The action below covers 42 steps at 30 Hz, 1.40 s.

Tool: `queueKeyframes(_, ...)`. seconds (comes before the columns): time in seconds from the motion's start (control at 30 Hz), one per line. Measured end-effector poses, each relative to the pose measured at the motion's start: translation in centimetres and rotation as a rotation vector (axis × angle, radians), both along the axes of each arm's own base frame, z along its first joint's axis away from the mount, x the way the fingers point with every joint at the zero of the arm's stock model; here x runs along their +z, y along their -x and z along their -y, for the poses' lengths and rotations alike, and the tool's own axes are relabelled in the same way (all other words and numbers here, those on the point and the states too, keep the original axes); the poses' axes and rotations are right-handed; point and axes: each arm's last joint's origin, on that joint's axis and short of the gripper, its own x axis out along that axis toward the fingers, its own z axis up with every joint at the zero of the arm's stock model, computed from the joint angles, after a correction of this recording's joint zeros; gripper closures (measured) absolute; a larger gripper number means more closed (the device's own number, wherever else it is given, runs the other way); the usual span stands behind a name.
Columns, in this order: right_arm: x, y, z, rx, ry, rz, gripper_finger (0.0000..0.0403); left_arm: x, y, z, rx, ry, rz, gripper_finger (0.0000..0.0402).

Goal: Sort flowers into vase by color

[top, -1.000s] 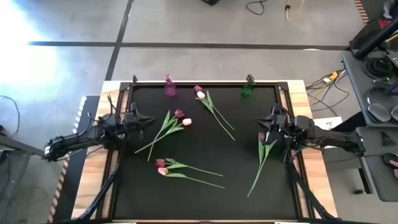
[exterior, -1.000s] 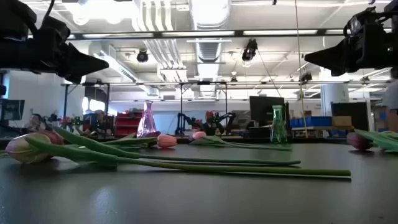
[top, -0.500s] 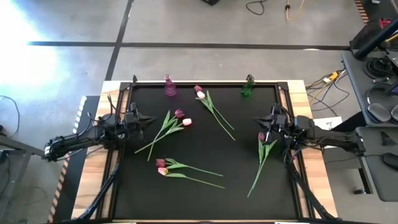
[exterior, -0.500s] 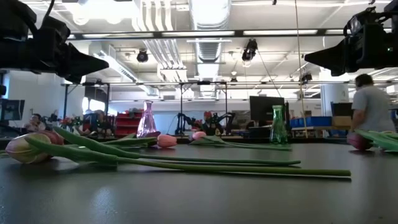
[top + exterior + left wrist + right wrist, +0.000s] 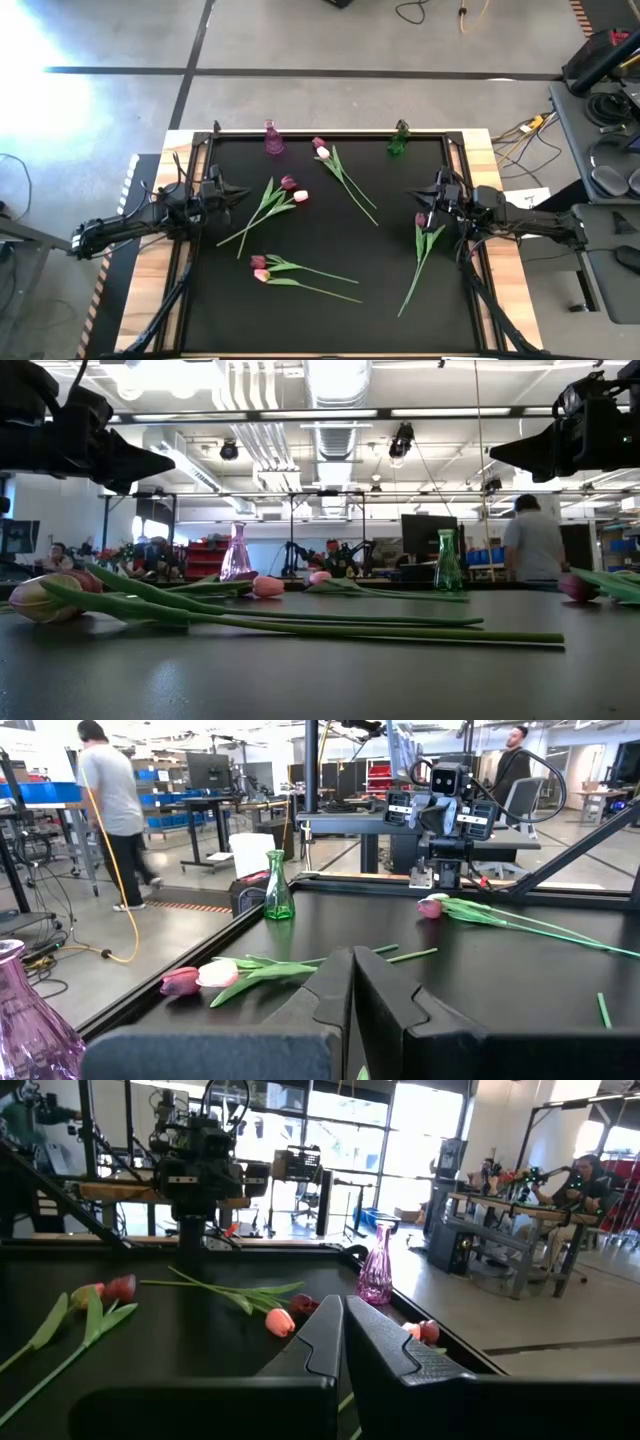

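Tulips with green stems lie flat on the black table [image 5: 330, 320]. Two lie left of the middle [image 5: 287, 192], two toward the far edge [image 5: 322, 150], two toward the near edge [image 5: 260, 268] and one toward the right [image 5: 421, 221]. Their heads are dark red or pale pink. A pink vase [image 5: 273, 138] and a green vase [image 5: 398, 140] stand upright at the far edge. My left gripper [image 5: 243, 194] hovers shut at the table's left side, pointing level toward the middle. My right gripper [image 5: 408, 195] hovers shut at the right side, facing it. Neither touches a flower.
The table has a raised frame and wooden side strips [image 5: 500, 200]. In the low view the near pair of tulips [image 5: 40, 598] lies close in front. A person [image 5: 530, 545] stands in the room behind the table.
Both arms and all the flowers have kept still. In the low view, a person in the room behind the table has walked from the right toward the left.
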Motion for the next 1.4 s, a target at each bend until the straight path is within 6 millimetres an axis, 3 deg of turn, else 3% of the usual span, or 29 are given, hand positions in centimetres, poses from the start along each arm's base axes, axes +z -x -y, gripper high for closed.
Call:
queueKeyframes(1.1,0.4,0.0,-0.2,0.060,-0.018,0.043,0.0394,0.0,0.0,0.0,0.000,0.000,0.000,0.0402)
queueKeyframes(1.27,1.1,0.0,-0.6,0.239,-0.126,0.133,0.0394,0.0,0.0,0.0,0.000,0.000,0.000,0.0402)
queueKeyframes(1.4,1.1,-0.2,-0.6,0.188,-0.210,0.108,0.0394,0.0,0.0,0.0,0.000,0.000,0.000,0.0402)
